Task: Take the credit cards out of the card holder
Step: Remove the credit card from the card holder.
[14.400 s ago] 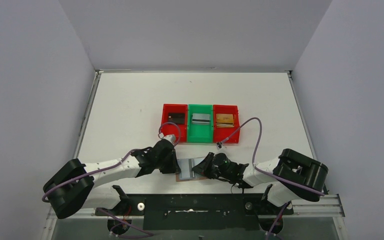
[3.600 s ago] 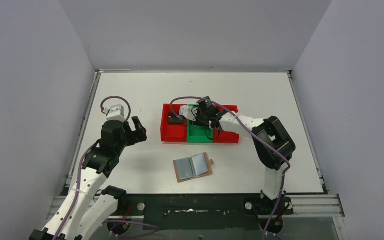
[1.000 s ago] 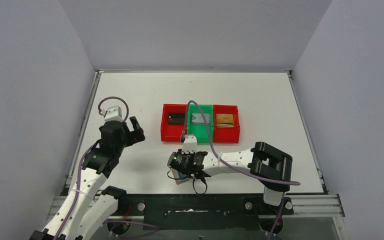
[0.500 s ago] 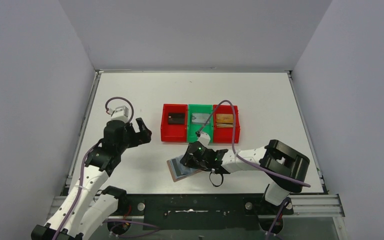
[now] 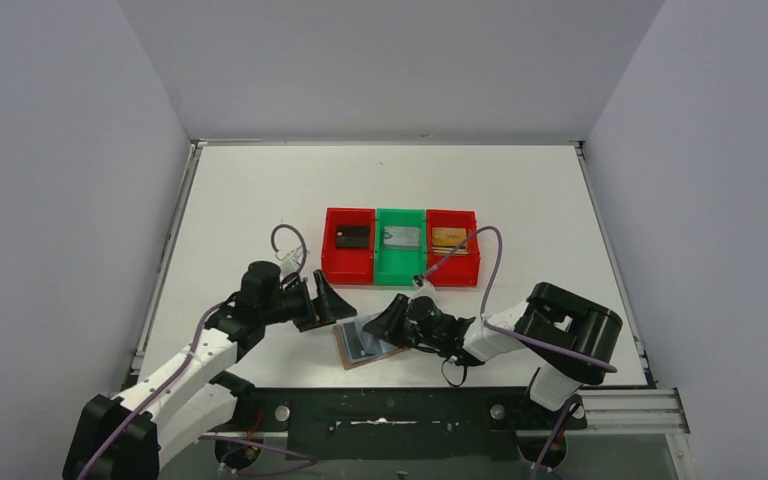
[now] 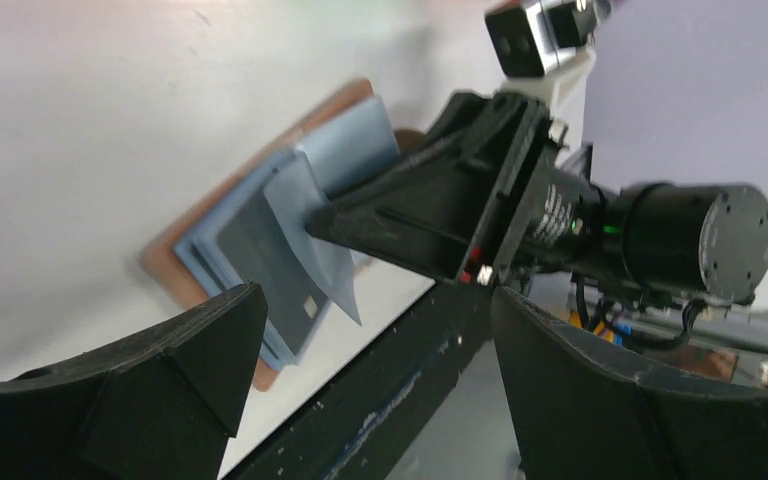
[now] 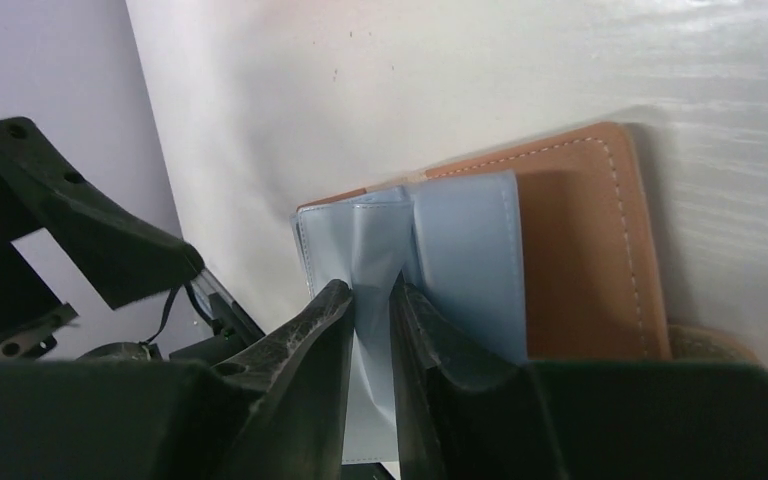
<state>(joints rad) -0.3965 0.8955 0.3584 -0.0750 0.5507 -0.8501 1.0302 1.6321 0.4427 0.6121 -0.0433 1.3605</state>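
The card holder [image 5: 358, 346] lies open near the table's front edge, tan leather [image 7: 580, 240] outside and grey-blue lining inside. My right gripper [image 7: 372, 295] is shut on one thin grey-blue inner leaf [image 6: 312, 225] and holds it up off the holder [image 6: 195, 265]. Under that leaf a darker grey panel [image 6: 260, 245] with a small pale square shows; I cannot tell if it is a card. My left gripper [image 5: 322, 303] stands open just left of the holder, with nothing between its jaws. Credit cards lie in three piles in the bins: black [image 5: 351, 236], silver-grey [image 5: 401, 237], gold-tan [image 5: 449, 239].
A row of three bins stands behind the holder: red [image 5: 348, 266], green [image 5: 400, 268], red [image 5: 454, 270]. The black front rail [image 6: 400, 400] runs just past the holder's near edge. Both grippers [image 5: 388, 320] crowd the holder from either side.
My left arm has swung in from the left and low toward the holder, its jaws narrowing slightly. My right gripper has shifted to the holder's right side and lifted an inner leaf.
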